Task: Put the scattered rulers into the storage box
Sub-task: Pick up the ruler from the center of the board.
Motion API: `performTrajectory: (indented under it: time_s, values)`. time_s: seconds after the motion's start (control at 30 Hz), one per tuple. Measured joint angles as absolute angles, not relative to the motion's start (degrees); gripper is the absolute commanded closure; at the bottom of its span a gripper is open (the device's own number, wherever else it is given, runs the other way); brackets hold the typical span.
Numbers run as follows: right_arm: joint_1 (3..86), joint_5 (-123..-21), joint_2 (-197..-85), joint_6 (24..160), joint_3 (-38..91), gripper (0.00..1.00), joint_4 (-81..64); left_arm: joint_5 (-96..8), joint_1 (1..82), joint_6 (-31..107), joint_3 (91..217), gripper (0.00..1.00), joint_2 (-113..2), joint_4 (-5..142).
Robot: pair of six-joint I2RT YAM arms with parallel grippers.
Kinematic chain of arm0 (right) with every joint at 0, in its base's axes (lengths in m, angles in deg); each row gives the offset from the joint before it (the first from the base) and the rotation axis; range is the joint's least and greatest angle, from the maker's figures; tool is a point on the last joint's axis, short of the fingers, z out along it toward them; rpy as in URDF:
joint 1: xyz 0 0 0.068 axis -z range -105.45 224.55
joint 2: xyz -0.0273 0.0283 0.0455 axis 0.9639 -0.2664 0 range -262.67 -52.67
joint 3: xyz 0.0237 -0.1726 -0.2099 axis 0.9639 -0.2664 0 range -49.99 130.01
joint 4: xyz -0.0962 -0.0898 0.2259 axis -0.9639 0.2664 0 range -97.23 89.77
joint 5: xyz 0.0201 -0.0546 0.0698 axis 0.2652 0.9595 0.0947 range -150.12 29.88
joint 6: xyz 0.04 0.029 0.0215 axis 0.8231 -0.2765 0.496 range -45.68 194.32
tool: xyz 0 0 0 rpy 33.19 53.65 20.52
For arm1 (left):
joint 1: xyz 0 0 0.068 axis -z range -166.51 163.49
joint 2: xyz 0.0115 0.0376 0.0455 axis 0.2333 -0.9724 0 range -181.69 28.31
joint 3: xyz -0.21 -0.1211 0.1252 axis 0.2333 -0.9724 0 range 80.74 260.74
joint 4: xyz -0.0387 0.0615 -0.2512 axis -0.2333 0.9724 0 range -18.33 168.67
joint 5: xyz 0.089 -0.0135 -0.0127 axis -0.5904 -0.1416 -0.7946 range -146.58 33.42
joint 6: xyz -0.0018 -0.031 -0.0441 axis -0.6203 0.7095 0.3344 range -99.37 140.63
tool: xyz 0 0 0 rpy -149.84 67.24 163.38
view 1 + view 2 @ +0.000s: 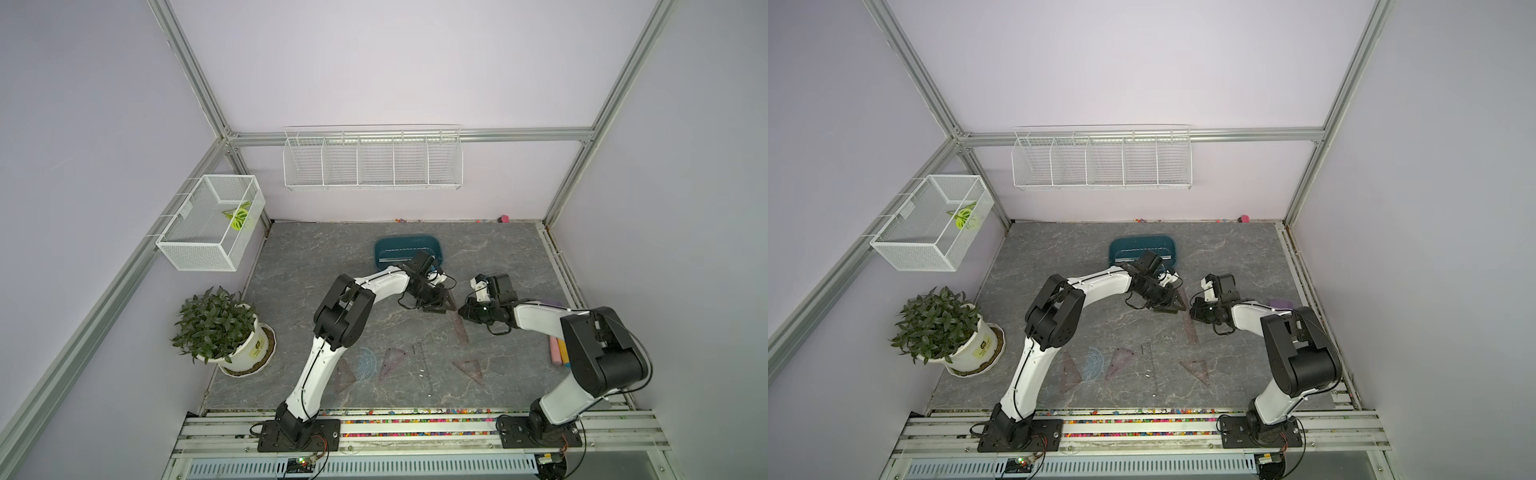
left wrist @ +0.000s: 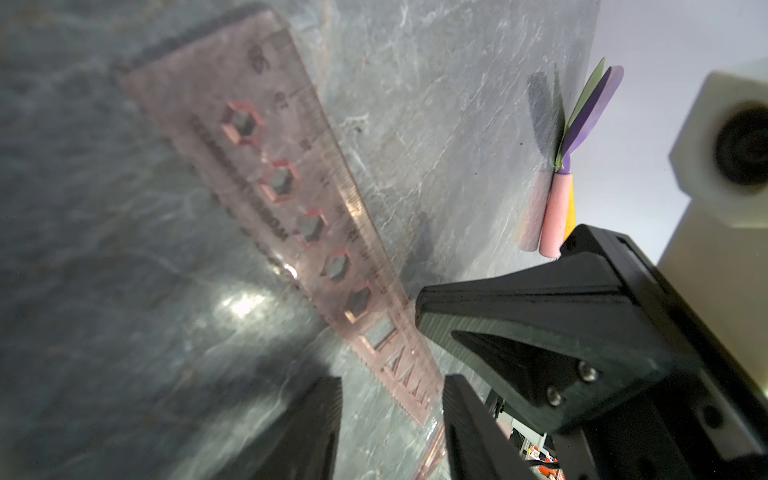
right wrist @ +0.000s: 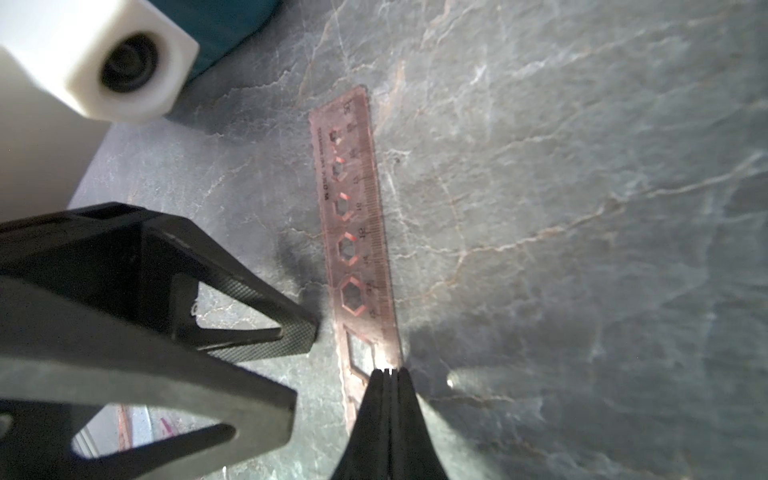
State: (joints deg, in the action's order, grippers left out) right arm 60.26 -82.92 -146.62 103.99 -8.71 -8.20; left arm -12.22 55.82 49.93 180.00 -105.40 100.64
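Pinkish-brown clear ruler (image 3: 357,232) lay on the grey table (image 3: 540,166) near the storage box (image 1: 384,249); right gripper (image 3: 388,372) was fully closed, tips touching its edge; left gripper (image 2: 390,380) stood partly open by its end.

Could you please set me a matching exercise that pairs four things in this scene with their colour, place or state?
Things:
1. storage box
2. protractor
3. left tool
4. right tool

Descriptions:
A. shut, at the edge of the pinkish ruler
B. bluish, lying flat on the near side of the table
C. partly open, both jaws to the left of that ruler
D. dark teal, on the far side of the table

Pairs: 1-D, 2-B, 3-C, 4-A.
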Motion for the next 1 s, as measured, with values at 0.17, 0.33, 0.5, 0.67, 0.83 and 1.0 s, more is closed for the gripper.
performTrajectory:
  time_s: [0.17, 0.33, 0.5, 0.67, 0.83, 1.0]
  values:
    - [60.26, -83.32, -146.58, 104.38, -8.73, 0.95, -9.27, -12.0, 55.82, 50.1, 180.03, 0.51, -105.4, 100.53]
    - [60.15, -84.02, -146.58, 104.77, -8.78, 0.95, -10.3, -11.91, 55.82, 50.23, 180.07, 0.48, -105.4, 100.51]
    - [59.89, -84.02, -146.6, 105.04, -9.45, 0.96, -10.73, -11.65, 55.79, 50.56, 180.22, 0.42, -105.4, 100.46]
    - [59.76, -83.34, -146.78, 105.21, -10.35, 0.97, -10.95, -11.65, 55.75, 51.0, 180.53, 0.41, -105.4, 100.71]
    - [59.35, -82.57, -146.78, 105.21, -10.35, 0.97, -11.19, -12.17, 55.49, 51.19, 182.12, 0.41, -106.12, 102.02]
    - [59.15, -82.51, -146.99, 105.21, -10.39, 0.98, -11.76, -11.87, 55.44, 51.41, 185.18, 0.46, -108.06, 102.8]
